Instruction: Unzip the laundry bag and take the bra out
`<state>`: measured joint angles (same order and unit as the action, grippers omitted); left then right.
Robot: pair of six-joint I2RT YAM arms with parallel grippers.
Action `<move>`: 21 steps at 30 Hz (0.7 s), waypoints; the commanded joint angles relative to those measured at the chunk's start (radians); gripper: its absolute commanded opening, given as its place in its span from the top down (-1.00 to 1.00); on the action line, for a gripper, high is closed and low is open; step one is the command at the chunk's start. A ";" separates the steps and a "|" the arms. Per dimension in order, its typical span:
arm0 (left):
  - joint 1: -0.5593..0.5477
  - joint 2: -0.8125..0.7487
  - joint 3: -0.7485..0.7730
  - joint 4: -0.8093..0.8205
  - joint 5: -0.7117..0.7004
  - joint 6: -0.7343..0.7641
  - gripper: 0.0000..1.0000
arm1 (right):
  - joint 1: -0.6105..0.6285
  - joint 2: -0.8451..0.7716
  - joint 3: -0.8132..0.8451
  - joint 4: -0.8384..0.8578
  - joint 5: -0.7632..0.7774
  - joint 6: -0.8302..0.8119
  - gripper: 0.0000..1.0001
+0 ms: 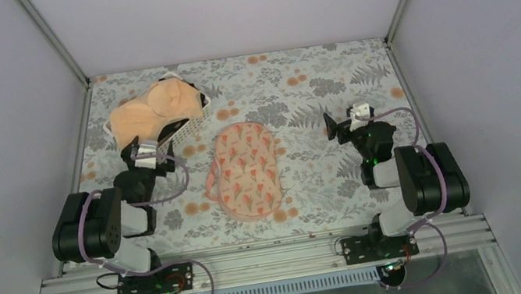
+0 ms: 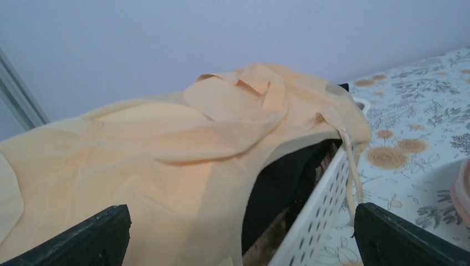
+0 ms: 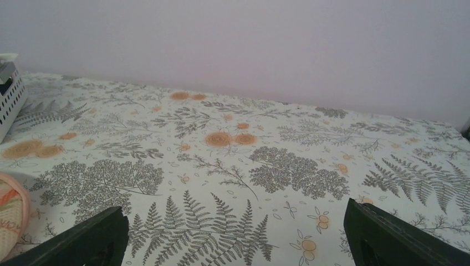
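Left wrist, bra (image 2: 166,149) draped over basket (image 2: 317,224), just ahead of spread left jaws

Pink flowery bag (image 1: 247,171) lies flat in the middle; peach bra (image 1: 156,106) sits draped over the basket (image 1: 190,130).
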<state>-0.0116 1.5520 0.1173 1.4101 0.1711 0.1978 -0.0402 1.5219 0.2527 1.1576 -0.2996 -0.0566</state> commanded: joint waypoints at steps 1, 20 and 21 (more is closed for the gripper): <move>0.043 0.000 0.062 -0.042 0.124 -0.020 -1.00 | -0.016 0.005 0.017 0.060 -0.029 0.009 -0.99; 0.051 0.005 0.077 -0.064 0.090 -0.037 -1.00 | -0.024 0.006 0.021 0.053 -0.044 0.017 -1.00; 0.052 0.005 0.079 -0.064 0.089 -0.037 -1.00 | -0.024 0.007 0.022 0.054 -0.042 0.016 -1.00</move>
<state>0.0364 1.5520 0.1814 1.3239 0.2577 0.1745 -0.0547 1.5219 0.2584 1.1595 -0.3325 -0.0418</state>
